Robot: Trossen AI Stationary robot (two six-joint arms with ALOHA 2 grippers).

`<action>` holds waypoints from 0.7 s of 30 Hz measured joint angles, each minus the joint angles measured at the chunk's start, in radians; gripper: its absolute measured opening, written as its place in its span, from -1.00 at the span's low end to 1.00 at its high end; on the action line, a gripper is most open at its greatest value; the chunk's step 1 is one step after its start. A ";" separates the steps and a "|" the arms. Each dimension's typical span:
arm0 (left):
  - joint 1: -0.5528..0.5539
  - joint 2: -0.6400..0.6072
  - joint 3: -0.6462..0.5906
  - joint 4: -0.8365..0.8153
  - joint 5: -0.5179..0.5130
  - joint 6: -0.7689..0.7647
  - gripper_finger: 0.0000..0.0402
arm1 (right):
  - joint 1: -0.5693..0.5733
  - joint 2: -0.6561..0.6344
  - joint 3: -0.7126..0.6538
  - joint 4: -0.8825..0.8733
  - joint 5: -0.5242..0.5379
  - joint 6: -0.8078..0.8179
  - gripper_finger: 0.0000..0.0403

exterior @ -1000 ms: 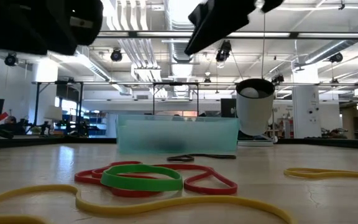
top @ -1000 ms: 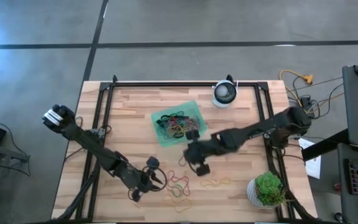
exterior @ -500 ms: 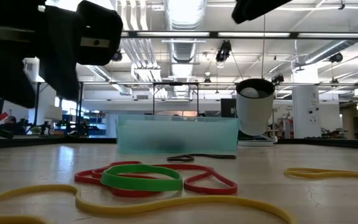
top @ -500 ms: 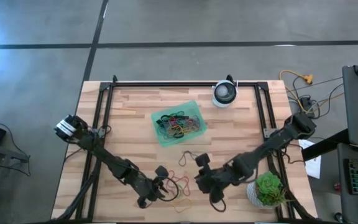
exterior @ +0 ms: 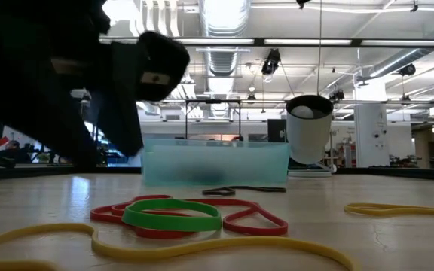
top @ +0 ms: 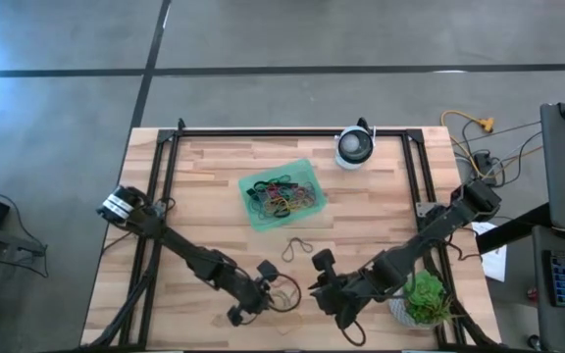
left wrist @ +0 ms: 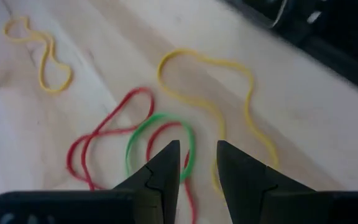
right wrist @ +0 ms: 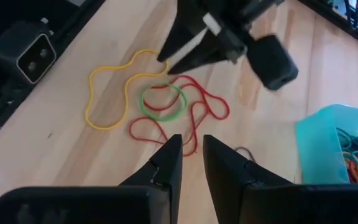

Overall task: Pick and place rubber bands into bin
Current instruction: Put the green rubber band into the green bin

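Both arms have swung toward the front rubber bands [left wrist: 159, 146]; left gripper [left wrist: 197, 163] and right gripper [right wrist: 191, 155] hover slightly parted.

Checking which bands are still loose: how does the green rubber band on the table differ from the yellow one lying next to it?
The green rubber band is a small, nearly round loop; the yellow rubber band is a longer, wavy, irregular loop. The green one lies on top of the red bands; the yellow one lies beside them on bare wood. The left claw is nearest the green one. Both lie flat on the table, outside the bin.
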 joint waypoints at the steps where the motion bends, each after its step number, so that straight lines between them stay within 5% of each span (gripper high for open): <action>1: 0.005 0.008 0.001 -0.006 0.000 0.001 -0.55 | 0.001 0.000 0.000 0.001 0.002 0.001 -0.71; 21: 0.044 0.045 -0.009 0.064 0.079 0.005 -0.55 | 0.002 0.000 -0.003 0.001 0.001 0.019 -0.71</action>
